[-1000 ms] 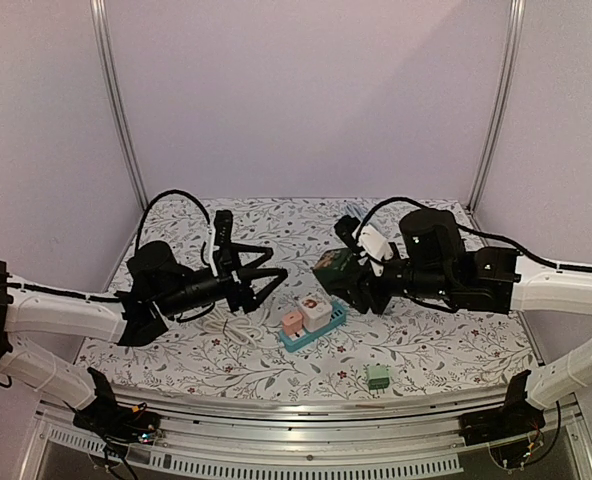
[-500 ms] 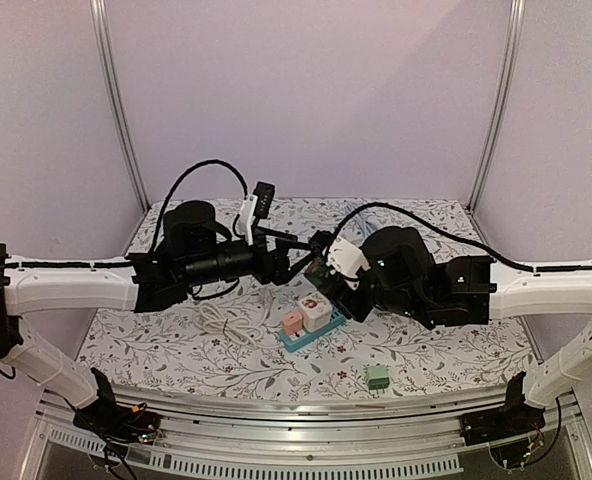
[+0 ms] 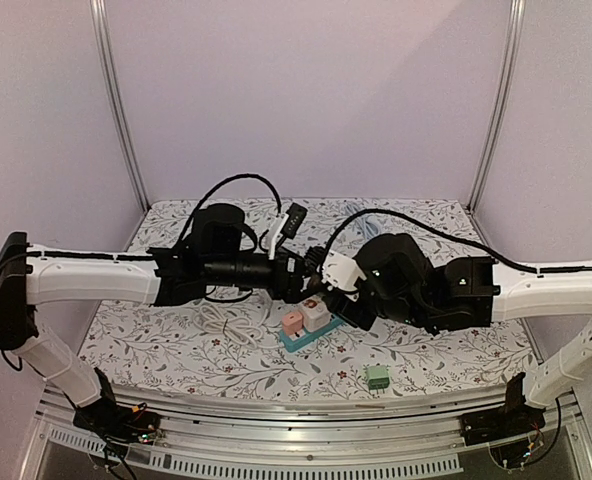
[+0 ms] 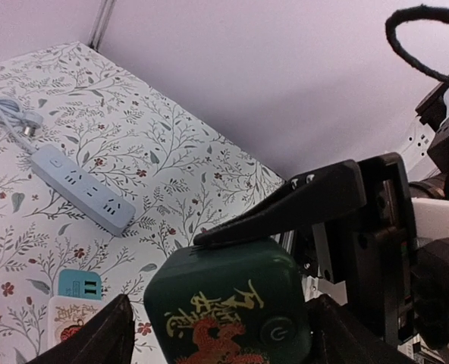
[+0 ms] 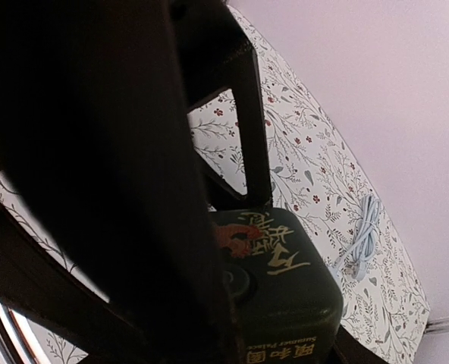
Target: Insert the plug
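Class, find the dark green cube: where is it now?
In the left wrist view, bottom centre: the dark green cube sits in the air inside the open left hand, right of the white power strip.

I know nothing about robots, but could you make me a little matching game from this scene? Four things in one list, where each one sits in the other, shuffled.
Things:
1. dark green power cube
2. pale blue power strip
3. white cable
4. small green block

Places:
A. alone near the front edge of the table
B. held up in the air
C. in loose loops on the table's left half
D. lying flat, sockets facing up

Pairs: 1-B, 2-D, 3-C, 4-A
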`<state>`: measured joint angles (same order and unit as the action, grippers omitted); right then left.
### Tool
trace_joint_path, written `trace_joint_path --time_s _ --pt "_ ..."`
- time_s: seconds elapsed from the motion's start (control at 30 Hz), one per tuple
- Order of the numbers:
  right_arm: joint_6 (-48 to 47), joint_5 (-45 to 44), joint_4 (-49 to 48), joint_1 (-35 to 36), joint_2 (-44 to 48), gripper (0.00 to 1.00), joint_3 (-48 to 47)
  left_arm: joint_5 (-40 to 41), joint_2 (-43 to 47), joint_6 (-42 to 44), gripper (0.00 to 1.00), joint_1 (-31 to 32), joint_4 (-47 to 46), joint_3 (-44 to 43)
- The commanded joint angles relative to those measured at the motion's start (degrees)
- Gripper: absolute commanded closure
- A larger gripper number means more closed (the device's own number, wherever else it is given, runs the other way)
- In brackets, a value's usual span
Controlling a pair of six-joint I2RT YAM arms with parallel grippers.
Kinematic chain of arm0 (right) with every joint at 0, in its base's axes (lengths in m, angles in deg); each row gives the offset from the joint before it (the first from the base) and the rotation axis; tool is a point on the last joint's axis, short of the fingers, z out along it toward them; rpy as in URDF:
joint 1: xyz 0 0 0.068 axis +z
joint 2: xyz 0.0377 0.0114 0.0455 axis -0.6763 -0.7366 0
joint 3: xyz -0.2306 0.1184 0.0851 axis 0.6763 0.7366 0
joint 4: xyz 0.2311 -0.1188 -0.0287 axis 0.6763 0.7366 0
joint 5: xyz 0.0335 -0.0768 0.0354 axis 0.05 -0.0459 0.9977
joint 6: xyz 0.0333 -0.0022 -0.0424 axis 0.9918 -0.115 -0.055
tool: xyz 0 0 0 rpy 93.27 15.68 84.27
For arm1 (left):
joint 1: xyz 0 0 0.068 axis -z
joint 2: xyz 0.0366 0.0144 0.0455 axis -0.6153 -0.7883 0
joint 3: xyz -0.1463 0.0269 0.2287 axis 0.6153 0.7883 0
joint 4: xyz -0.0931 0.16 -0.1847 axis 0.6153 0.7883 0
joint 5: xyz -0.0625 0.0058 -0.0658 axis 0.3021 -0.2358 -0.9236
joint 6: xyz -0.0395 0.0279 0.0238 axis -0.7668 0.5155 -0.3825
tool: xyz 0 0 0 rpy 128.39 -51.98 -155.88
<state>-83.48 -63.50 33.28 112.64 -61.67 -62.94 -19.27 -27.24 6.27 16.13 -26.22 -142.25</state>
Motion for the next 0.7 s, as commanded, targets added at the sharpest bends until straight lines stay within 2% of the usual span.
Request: trace_joint_path --time_s 0.0,0.2,0.37,0.57,0.67 --pt "-2.0 -2.4 1.5 0.8 0.7 1.00 -3.3 -4.1 -1.5 0.5 0.22 0.9 2.9 -1.5" --pt "-4.1 -3.6 2.5 1.8 1.1 1.00 -4.0 -7.6 -2.3 -0.2 0.30 0.9 3.2 -2.5" --pt "-5.2 -4.2 4.4 3.1 -0.4 1.00 -5.8 -7.3 -2.6 -0.4 0.37 0.9 3.8 -3.0" --pt "-6.1 -5.9 6.2 4.3 -2.7 1.00 -7.8 -7.4 -2.8 -0.5 0.38 0.9 3.8 -3.1" --pt "-6.2 -6.4 6.7 4.7 -3.3 1.00 -8.6 -7.5 -2.8 -0.5 0.34 0.9 3.8 -3.1"
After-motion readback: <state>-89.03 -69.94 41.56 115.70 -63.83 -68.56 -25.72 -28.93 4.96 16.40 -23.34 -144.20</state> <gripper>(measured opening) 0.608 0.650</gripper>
